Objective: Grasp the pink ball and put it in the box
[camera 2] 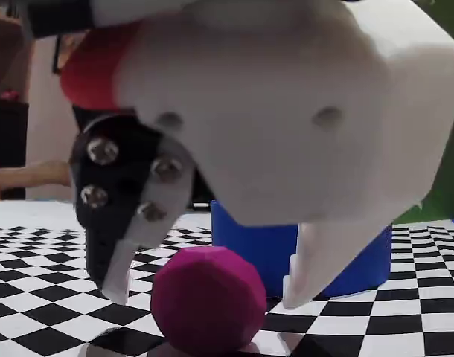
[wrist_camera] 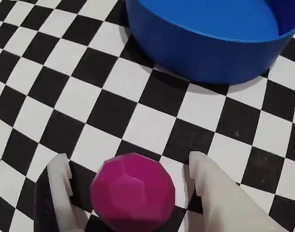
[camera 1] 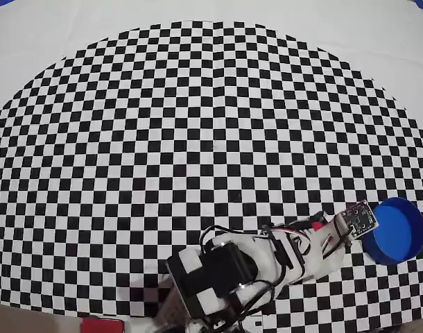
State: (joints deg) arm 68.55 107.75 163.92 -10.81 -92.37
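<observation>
In the wrist view the claw sits nearest, its two pale fingers cut off by the lower edge, so only their tips and part of their length show. The pink ball lies between them, its bottom also cropped by the frame. A narrow dark gap shows on each side of the ball, so the fingers stand spread slightly wider than it and do not appear to press on it; whether either pad touches it lower down cannot be told. Beyond the ball the checkered tabletop runs on to the box, whose top and right side are cut off by the frame.

The low fixed view shows the same order: claw tips hanging either side of the ball, which rests on the tabletop with its underside lost at the frame's bottom edge. The box stands just behind, mostly masked by the white finger and the claw's large, blurred body.

From overhead, the arm reaches toward the box at the right edge of the tabletop. The ball and the fingertips are hidden beneath the wrist there.
</observation>
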